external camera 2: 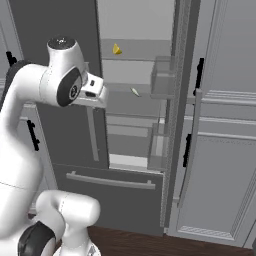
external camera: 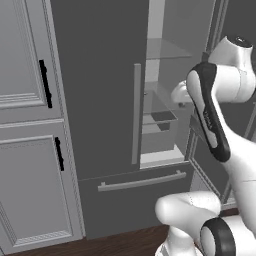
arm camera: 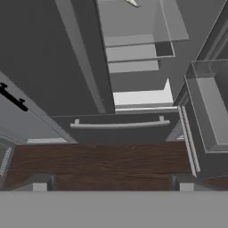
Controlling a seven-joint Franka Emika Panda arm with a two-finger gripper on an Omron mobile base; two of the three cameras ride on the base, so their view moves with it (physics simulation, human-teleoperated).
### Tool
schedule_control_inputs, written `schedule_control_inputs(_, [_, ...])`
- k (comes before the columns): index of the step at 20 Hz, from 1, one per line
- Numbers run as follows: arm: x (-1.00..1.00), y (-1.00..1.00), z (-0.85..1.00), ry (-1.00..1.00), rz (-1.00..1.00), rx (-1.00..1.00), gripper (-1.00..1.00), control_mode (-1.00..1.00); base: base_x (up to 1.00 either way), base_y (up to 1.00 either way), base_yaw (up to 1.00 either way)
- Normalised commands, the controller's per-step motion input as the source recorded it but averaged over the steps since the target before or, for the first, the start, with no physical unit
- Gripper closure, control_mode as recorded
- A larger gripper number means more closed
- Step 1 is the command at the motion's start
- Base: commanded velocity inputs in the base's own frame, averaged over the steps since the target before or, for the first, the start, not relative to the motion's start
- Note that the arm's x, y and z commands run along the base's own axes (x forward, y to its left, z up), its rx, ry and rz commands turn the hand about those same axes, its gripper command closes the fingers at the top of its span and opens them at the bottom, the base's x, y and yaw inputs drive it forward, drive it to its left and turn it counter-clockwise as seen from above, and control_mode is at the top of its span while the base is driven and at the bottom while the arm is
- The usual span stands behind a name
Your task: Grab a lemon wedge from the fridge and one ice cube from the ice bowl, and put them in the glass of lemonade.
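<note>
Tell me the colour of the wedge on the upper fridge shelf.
Bright yellow: the lemon wedge shows best in the right base view.

Light grey panelled cabinets [external camera: 30, 125] — black handles [external camera: 45, 83] — dark wood floor [arm camera: 102, 164]

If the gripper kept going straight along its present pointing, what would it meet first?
Judging by the hand view, probably the fridge's lower drawer or the wooden floor before it; depth is unclear. The open gripper holds nothing.

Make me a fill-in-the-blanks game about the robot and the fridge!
1. The right door of the fridge stands ____.
2. The lemon wedge on the shelf is coloured ____.
3. The lemon wedge lies ____ the thin pale item.
4. The fingers of the robot's hand are spread ____.

Missing words: open; yellow; above; apart
</note>
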Motion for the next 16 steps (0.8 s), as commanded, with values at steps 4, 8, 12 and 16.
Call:
schedule_control_inputs(4, [-0.30, 0.76, -0.13, 0.05, -0.01, -0.03, -1.00, -1.00, 0.00, 0.00, 0.00])
schedule_control_inputs(8, [0.87, 0.68, -0.28, -0.13, -0.12, -0.12, -1.00, -1.00, 0.00, 0.00, 0.00])
schedule_control_inputs(12, [1.00, 0.64, -0.29, -0.10, -0.15, -0.12, -1.00, -1.00, 0.00, 0.00, 0.00])
schedule_control_inputs(16, [1.00, 0.53, -0.12, -0.06, -0.10, -0.04, -1.00, -1.00, 0.00, 0.00, 0.00])
